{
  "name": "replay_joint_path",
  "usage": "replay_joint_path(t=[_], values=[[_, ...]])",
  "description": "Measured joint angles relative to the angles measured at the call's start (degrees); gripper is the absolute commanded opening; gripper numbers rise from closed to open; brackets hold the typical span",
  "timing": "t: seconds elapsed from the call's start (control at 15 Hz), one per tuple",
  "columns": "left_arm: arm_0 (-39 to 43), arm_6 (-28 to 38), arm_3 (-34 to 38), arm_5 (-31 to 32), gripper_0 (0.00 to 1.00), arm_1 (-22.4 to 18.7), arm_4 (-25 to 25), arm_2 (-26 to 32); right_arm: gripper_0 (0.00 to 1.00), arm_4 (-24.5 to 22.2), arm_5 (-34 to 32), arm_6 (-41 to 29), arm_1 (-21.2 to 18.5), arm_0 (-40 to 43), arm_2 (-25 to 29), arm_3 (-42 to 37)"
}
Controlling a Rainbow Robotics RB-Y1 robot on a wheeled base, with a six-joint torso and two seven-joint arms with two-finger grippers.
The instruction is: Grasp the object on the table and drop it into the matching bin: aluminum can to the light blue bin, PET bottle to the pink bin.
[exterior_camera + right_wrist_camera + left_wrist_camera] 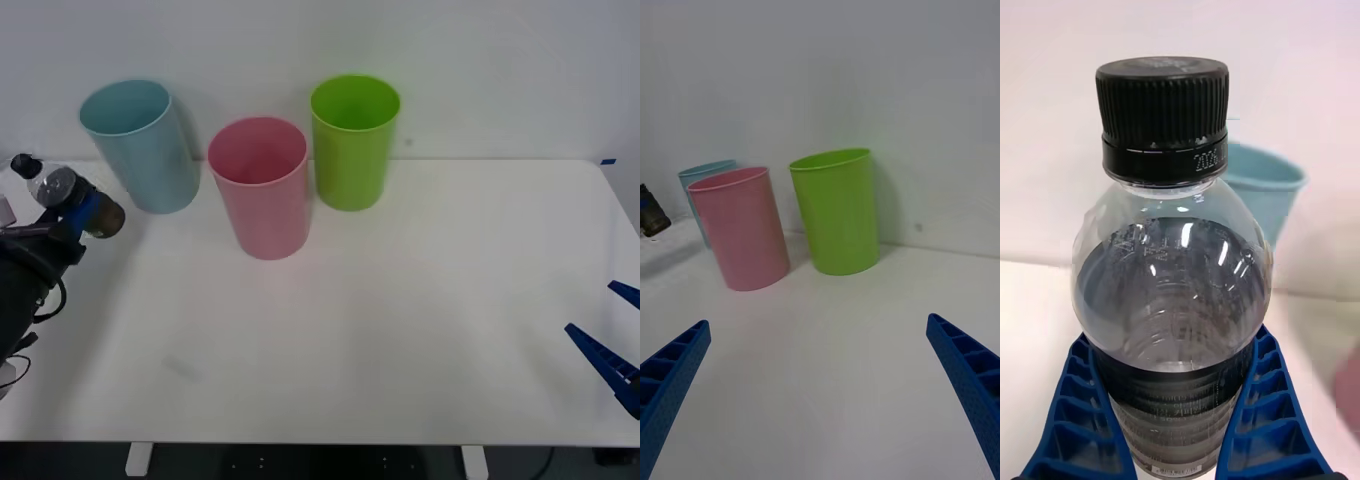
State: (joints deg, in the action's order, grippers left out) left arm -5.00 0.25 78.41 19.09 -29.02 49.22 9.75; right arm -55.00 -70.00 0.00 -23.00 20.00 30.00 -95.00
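The left gripper point(1176, 420) is clamped on the PET bottle point(1172, 300), its blue ribbed fingers point(1082, 420) pressing the lower body from both sides. In the left wrist view the bottle shows a dark label up to its shoulder, clear plastic above that, and a black screw cap point(1163, 112) closed on top. In the front view the same bottle point(75, 200) is held off the table point(400, 330), tilted with its cap pointing away from the pink bin, and it sits just beside the light blue bin point(140, 145), on the side of that bin facing away from the pink bin point(262, 185).

The pink bin stands upright on the table between the light blue bin and a lime green bin point(354, 140), slightly nearer the robot than either. Its open mouth shows only pink inner wall; the bottom cannot be made out. The light blue bin's mouth likewise shows plain inner wall, and so does the green bin's. The three bins stand close together without touching in the front view.

The right gripper point(820, 390) is well apart from the pink bin point(741, 225), over the right near edge of the table, its blue fingers point(970, 375) spread wide with nothing between them. From its wrist view the pink bin partly covers the light blue bin point(700, 176), and the green bin point(836, 210) stands just beside the pink one.
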Motion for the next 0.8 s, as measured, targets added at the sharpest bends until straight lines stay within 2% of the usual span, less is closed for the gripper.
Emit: replay_joint_path(t=[0.2,0.47,0.8], values=[[1.27,3.81,6.42,0.11,0.0,-0.2,0.83,0.0,1.0,0.0,0.0,0.0,0.0,0.0,0.0,0.0],[1.2,6.3,11.49,0.49,0.0,-1.85,0.28,-0.16,1.0,0.0,0.0,0.0,0.0,0.0,0.0,0.0],[-0.62,16.56,15.94,5.05,0.0,-5.81,0.13,-0.21,1.0,0.0,0.0,0.0,0.0,0.0,0.0,0.0]])
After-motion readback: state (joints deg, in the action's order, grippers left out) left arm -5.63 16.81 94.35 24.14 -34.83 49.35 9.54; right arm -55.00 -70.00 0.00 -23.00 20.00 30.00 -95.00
